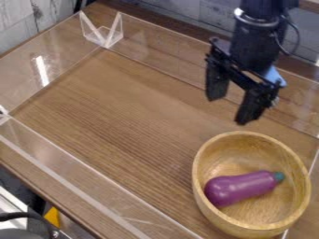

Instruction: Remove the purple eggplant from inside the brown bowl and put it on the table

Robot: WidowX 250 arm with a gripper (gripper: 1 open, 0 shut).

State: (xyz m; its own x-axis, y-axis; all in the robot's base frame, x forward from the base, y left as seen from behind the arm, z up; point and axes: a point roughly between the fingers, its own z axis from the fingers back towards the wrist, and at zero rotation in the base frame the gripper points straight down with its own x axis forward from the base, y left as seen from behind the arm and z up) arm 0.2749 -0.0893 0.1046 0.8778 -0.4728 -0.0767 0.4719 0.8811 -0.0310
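Hovering end effector (229, 97), wide open

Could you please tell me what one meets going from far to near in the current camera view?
Gripper, then brown bowl, with the purple eggplant inside it.

Below the jaws of the one black robot gripper (232, 96), there is one round light-brown wooden bowl (203, 199), holding one glossy purple toy eggplant (240, 189). Beneath them all lies one brown wood-grain table (118, 126), and well apart from the jaws, toward the table's far corner, stands one clear angular bracket (103, 33).
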